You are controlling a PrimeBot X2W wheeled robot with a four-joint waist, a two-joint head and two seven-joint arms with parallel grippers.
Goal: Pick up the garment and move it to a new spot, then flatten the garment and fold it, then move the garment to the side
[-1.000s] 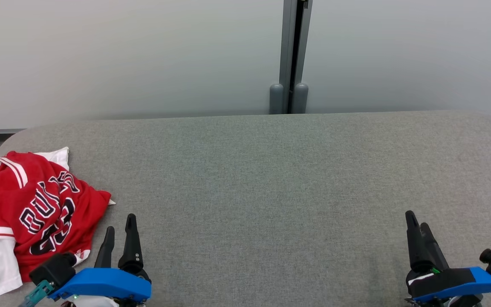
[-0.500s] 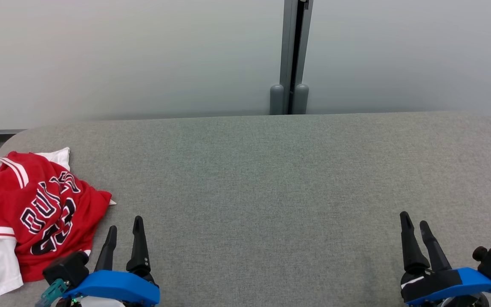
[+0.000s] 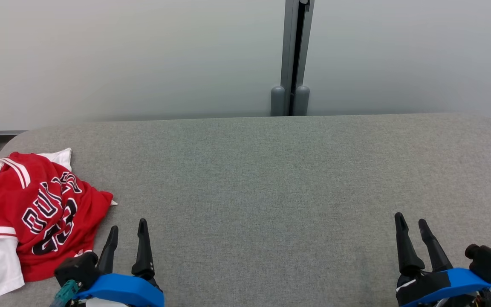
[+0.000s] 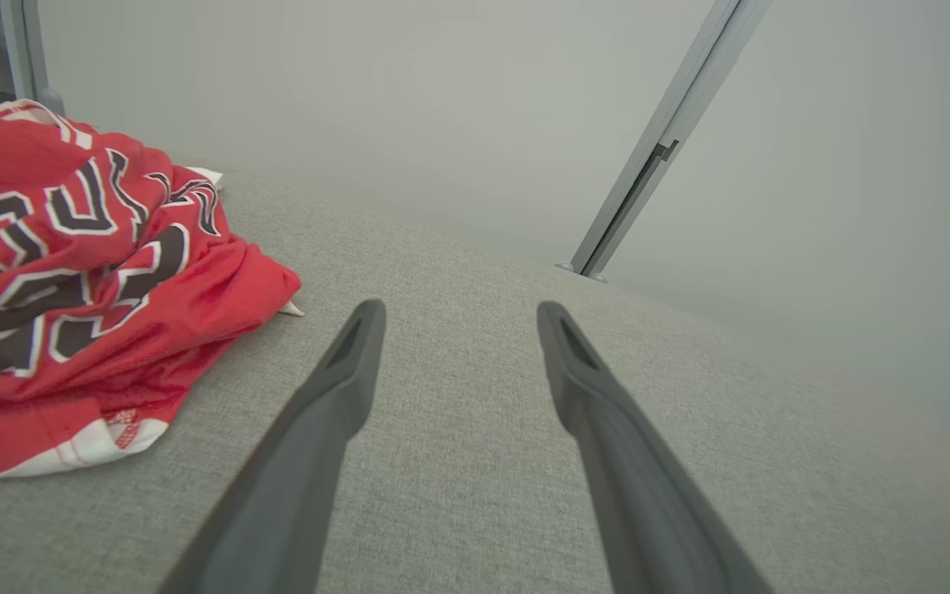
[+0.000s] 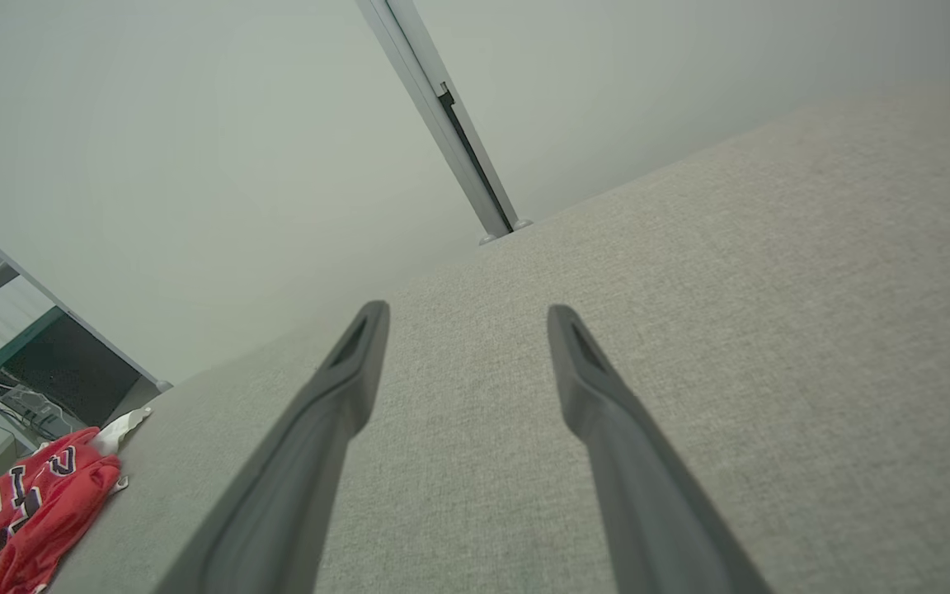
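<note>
1. Logging the table (image 3: 271,179): grey fabric top, the largest item before me.
2. Jersey (image 3: 36,213): red and white, crumpled at the table's far left edge. I judge it light, limp and slightly slick mesh. I'd pinch a raised fold at its right hem, not the flat lettering.
3. Left gripper (image 3: 128,225): jaws spread, holding nothing, just beside the jersey.
4. Right gripper (image 3: 409,218): jaws spread, empty, well apart from it.

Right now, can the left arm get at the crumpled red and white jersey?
Probably yes. The crumpled red and white jersey lies just left of the left gripper, its jaws open and empty; only bare grey fabric tabletop lies between.
</note>
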